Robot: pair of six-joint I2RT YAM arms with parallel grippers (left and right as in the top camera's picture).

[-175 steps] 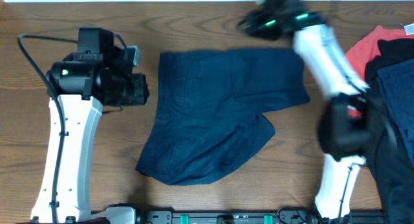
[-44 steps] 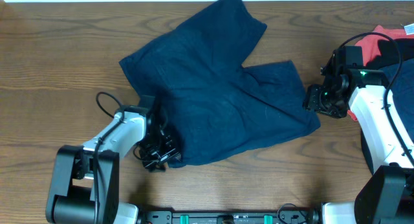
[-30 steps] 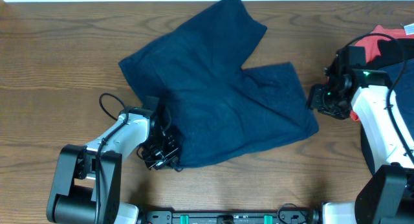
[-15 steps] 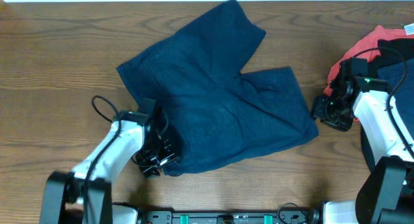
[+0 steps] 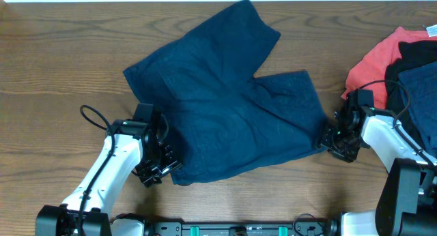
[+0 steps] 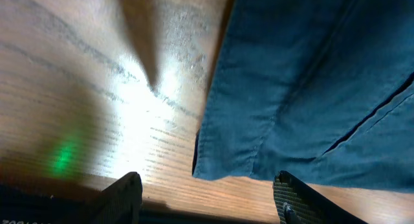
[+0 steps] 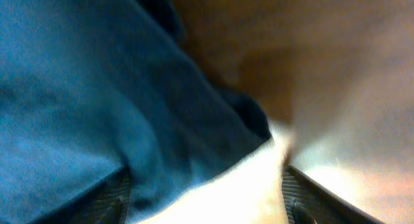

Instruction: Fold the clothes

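The clothes, a dark navy pair of shorts [image 5: 225, 106], lie spread on the wooden table [image 5: 61, 72], one leg pointing to the far edge and the other to the right. My left gripper [image 5: 156, 171] sits at the shorts' near left corner. In the left wrist view that corner [image 6: 226, 166] lies just ahead of the open left gripper [image 6: 207, 181], with bare wood between the jaws. My right gripper [image 5: 329, 139] is at the right leg's near corner. The blurred right wrist view shows the right gripper [image 7: 204, 182] partly open, with the navy cloth [image 7: 84, 88] reaching in by its left finger.
A coral-red shirt [image 5: 372, 62], a black garment [image 5: 416, 55] and another blue piece [image 5: 418, 93] are piled at the right edge, beside the right arm. The left arm's cable [image 5: 92, 116] loops over the table to the left of the shorts.
My left gripper opened, let go of the shorts' near left corner and drew back a little to the left. My right gripper came down to the right leg's corner.
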